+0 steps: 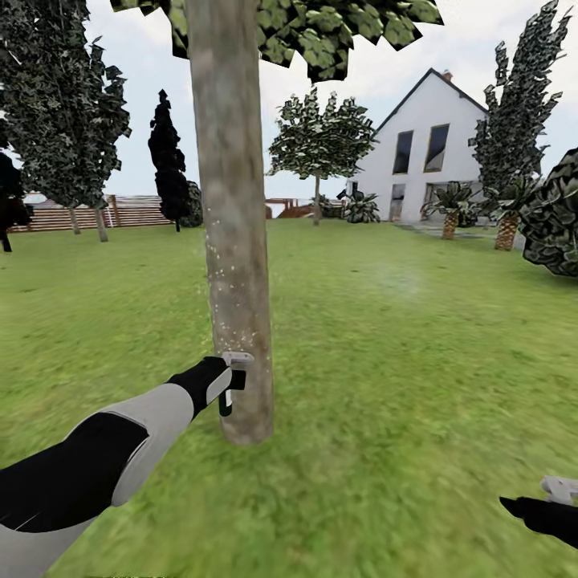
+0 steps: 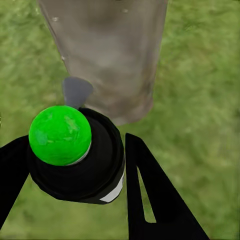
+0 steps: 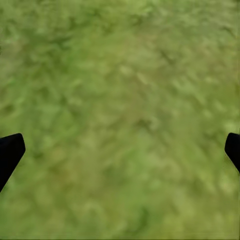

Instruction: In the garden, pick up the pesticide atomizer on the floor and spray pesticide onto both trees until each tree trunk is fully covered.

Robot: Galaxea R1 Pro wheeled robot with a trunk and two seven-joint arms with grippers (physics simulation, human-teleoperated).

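A thick mottled grey-brown tree trunk (image 1: 234, 241) rises from the lawn right in front of me, under a crown of blocky green leaves, and white specks dot its lower part. My left gripper (image 1: 229, 384) is held against the trunk's lower left side. In the left wrist view the pesticide atomizer (image 2: 75, 160), black with a round green top and a grey nozzle (image 2: 76, 91), sits between the black fingers (image 2: 150, 190) and points at the trunk (image 2: 110, 50); the left gripper (image 2: 75, 145) is shut on it. My right gripper (image 3: 120, 145) hangs open over bare grass, low at the right (image 1: 558, 491). A second broad-crowned tree (image 1: 319, 140) stands farther back.
A white house (image 1: 425, 152) stands at the back right, with short palms (image 1: 507, 229) and dark bushes (image 1: 554, 217) near it. A brown slat fence (image 1: 120, 213) and dark narrow trees (image 1: 168, 160) line the back left. Open lawn (image 1: 401, 361) spreads to the right of the trunk.
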